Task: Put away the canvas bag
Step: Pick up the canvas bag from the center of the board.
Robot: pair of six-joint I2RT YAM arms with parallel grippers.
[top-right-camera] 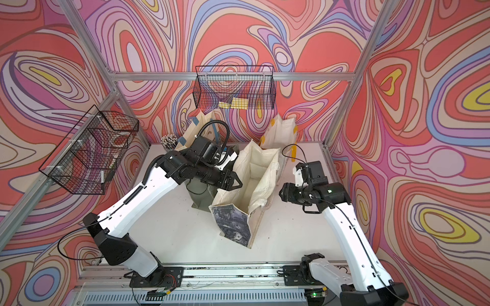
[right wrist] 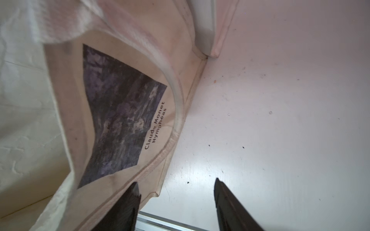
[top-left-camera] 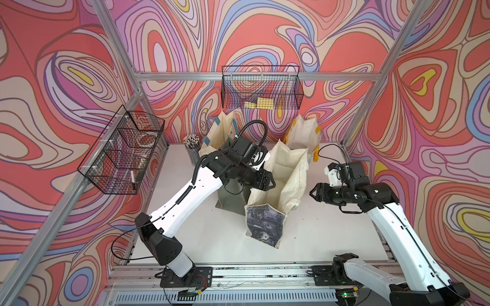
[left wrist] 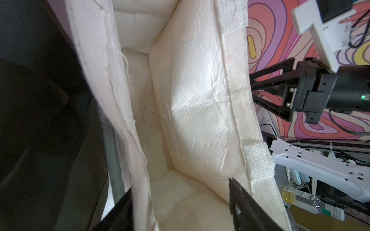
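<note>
The canvas bag (top-left-camera: pixel 281 185) (top-right-camera: pixel 249 185), cream with a dark Monet print on its front, stands open in the middle of the table. My left gripper (top-left-camera: pixel 270 182) (top-right-camera: pixel 238 182) is at the bag's left rim. In the left wrist view this gripper (left wrist: pixel 180 185) is open, with the bag's wall (left wrist: pixel 138 160) between the jaws, one finger outside and one inside the bag. My right gripper (top-left-camera: pixel 313 192) (top-right-camera: pixel 281 193) hangs open just right of the bag. In the right wrist view the right gripper (right wrist: pixel 176 181) holds nothing, and the printed side (right wrist: pixel 120 112) lies next to one finger.
A grey-green bag (top-left-camera: pixel 230 196) stands under the left arm. A cream bag with blue handles (top-left-camera: pixel 220 132), one with yellow handles (top-left-camera: pixel 305 132) and a cup of pencils (top-left-camera: pixel 192 148) stand at the back. Wire baskets hang at the back (top-left-camera: pixel 261 87) and left (top-left-camera: pixel 124 151).
</note>
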